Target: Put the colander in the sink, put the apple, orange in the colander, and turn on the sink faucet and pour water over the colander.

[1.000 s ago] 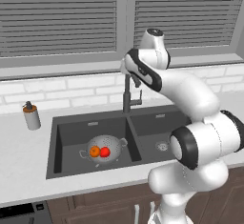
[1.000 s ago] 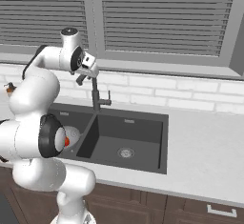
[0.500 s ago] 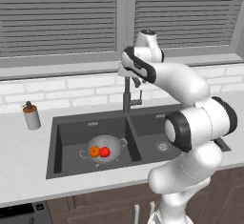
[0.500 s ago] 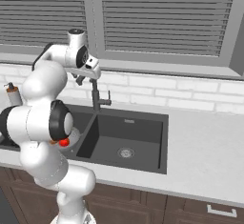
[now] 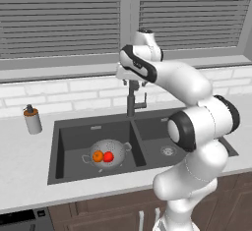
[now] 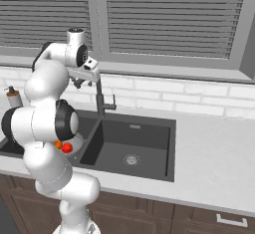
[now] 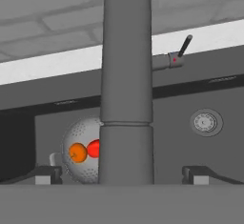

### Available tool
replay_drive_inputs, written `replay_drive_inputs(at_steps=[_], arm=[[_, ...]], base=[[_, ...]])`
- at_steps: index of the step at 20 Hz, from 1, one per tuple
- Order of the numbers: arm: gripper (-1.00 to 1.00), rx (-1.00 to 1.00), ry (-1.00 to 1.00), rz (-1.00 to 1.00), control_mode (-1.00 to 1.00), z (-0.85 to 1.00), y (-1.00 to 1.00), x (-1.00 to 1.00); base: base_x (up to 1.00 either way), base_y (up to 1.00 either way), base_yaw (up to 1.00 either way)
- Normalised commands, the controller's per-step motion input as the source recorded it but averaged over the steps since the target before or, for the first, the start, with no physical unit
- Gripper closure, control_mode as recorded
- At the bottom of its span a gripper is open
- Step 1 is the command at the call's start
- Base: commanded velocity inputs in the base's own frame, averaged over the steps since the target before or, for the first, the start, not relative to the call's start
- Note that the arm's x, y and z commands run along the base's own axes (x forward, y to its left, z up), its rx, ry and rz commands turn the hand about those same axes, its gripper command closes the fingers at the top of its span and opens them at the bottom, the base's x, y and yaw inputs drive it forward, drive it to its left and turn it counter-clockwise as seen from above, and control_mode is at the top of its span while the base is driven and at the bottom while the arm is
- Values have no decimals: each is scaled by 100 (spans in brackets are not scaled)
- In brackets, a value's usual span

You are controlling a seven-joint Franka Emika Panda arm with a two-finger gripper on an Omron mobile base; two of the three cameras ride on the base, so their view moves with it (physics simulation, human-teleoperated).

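Note:
The colander [image 5: 114,149] sits in the left basin of the sink [image 5: 69,146], holding the orange [image 5: 98,156] and the apple [image 5: 108,157] side by side. The sink faucet [image 5: 131,102] rises behind the divider, its side lever [image 5: 143,104] pointing right; no water runs. My gripper [image 5: 129,81] hangs open right at the faucet's top. In the hand view the faucet column [image 7: 126,99] stands between my fingertips [image 7: 45,173], with the lever [image 7: 183,49], colander [image 7: 71,137], orange [image 7: 77,152] and apple [image 7: 94,148] behind it. From the right, the gripper [image 6: 79,82] is left of the faucet [image 6: 99,98].
A soap dispenser [image 5: 32,120] stands on the counter left of the sink. The right basin [image 6: 149,138] holds nothing but its drain [image 6: 130,159]. A brick backsplash and a window with blinds run behind the faucet. My arm's elbow hides part of the left basin in the right base view.
The hand has swung left and come over the top of the faucet. The jaws stayed open. Colander and fruit have not moved.

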Motion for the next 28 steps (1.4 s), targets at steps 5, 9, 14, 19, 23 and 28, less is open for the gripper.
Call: replay_drive_inputs(at_steps=[5,9,14,19,23,28], arm=[[-100,0,4,0,-100,-24,62,3],[-100,0,3,0,-100,-21,73,19],[-100,0,3,-2,-100,-21,75,30],[-100,0,3,-3,-100,-18,63,31],[-100,0,4,-3,-100,-22,57,39],[-100,0,5,-3,-100,-15,41,22]], base=[[0,0,0],[0,0,0],[0,0,0],[0,0,0],[0,0,0],[0,0,0]])
